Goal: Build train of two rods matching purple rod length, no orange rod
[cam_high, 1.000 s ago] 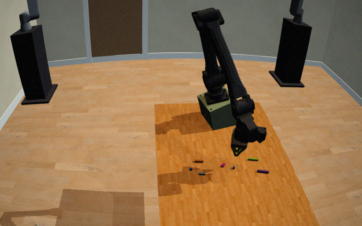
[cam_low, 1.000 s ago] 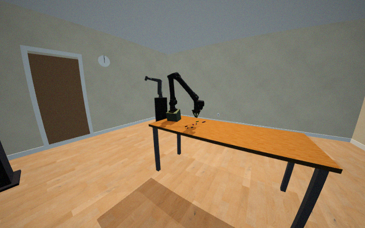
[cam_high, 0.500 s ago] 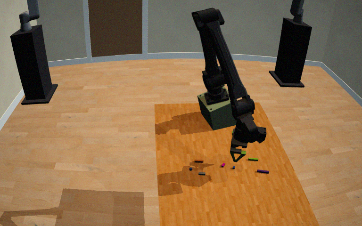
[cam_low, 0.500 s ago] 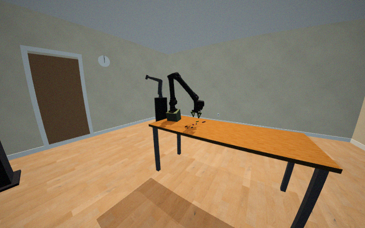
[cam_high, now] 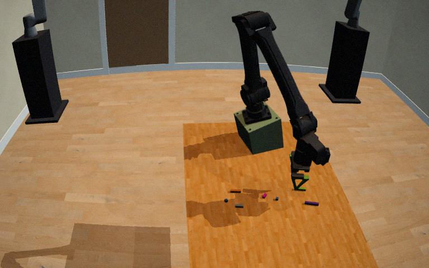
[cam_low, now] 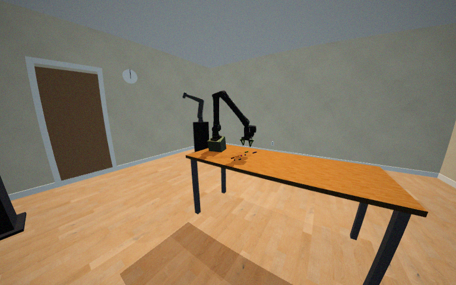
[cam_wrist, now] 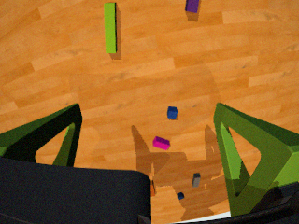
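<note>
Purple rod (cam_high: pixel 311 203) (cam_wrist: pixel 192 6) lies apart from the lime rod (cam_wrist: pixel 110 28); near the magenta rod (cam_high: pixel 265 195) (cam_wrist: pixel 162 143) is one blue cube-like rod (cam_high: pixel 277 199) (cam_wrist: pixel 172 112), the grey rod (cam_high: pixel 239 206) (cam_wrist: pixel 196 179) farther off; the gripper (cam_high: pixel 299 189) (cam_low: pixel 246 145) (cam_wrist: pixel 148 110) hangs wide, holding nothing.

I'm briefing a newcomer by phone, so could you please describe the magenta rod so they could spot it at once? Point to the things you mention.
On the orange-brown wooden tabletop (cam_high: pixel 268 240) (cam_low: pixel 319 171), look in front of the arm's green base block (cam_high: pixel 267 137) (cam_low: pixel 217 145) to the scattered small rods. The magenta rod (cam_high: pixel 265 195) (cam_wrist: pixel 162 143) is a short, bright pink-purple stick, longer than either blue cube and the only one of that colour.
</note>
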You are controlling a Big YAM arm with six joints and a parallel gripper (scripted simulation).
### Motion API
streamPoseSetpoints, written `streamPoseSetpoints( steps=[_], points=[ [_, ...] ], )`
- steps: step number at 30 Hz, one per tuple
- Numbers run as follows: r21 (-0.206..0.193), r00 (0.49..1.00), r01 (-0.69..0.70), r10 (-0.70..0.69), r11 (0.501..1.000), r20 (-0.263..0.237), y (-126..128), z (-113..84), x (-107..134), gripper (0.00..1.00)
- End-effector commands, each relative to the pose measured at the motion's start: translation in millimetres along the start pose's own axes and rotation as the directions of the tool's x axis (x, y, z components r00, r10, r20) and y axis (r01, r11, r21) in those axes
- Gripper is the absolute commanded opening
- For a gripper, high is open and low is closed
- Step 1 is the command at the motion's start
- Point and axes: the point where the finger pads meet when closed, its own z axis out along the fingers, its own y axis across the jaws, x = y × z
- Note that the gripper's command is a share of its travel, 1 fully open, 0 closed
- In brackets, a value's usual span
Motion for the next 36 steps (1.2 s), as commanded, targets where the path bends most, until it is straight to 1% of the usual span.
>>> streamPoseSetpoints(
  steps=[1, 2, 4, 5, 6, 7, 9, 11, 12, 13, 14, 17, 20, 36],
  points=[
    [0.02, 0.999, -0.041, 0.041, 0.999, 0.014, 7, 4.5, -43, 1.0],
    [0.021, 0.999, -0.035, 0.035, 0.999, 0.014, 15, 6.6, -54, 1.0],
    [0.017, 0.999, -0.031, 0.03, 0.999, 0.01, 23, 9.4, -58, 1.0],
    [0.017, 0.999, -0.03, 0.03, 0.999, 0.009, 23, 9.4, -58, 0.23],
    [0.003, 0.999, -0.054, 0.054, 0.999, -0.002, 20, 12.2, -48, 0.23],
    [0.021, 0.998, -0.061, 0.06, 0.998, 0.015, 14, 2.6, -49, 0.23],
    [0.026, 0.998, -0.063, 0.062, 0.998, 0.019, 13, 0.3, -49, 0.23],
    [0.02, 0.998, -0.061, 0.06, 0.998, 0.015, 15, 2.5, -48, 0.23],
    [0.005, 0.998, -0.055, 0.055, 0.998, 0.002, 20, 9.8, -47, 0.23],
    [0.006, 1.0, -0.031, 0.031, 1.0, 0.001, 25, 9.5, -54, 0.23],
    [0.004, 1.0, -0.026, 0.026, 1.0, 0.0, 28, 9.8, -54, 0.23],
    [0.005, 1.0, -0.027, 0.027, 1.0, 0.002, 27, 8.9, -54, 0.23],
    [0.002, 0.999, -0.05, 0.05, 0.999, 0.0, 22, 10.3, -47, 0.23],
    [0.003, 0.999, -0.046, 0.046, 0.999, 0.001, 23, 9.8, -49, 0.23]
  ],
)
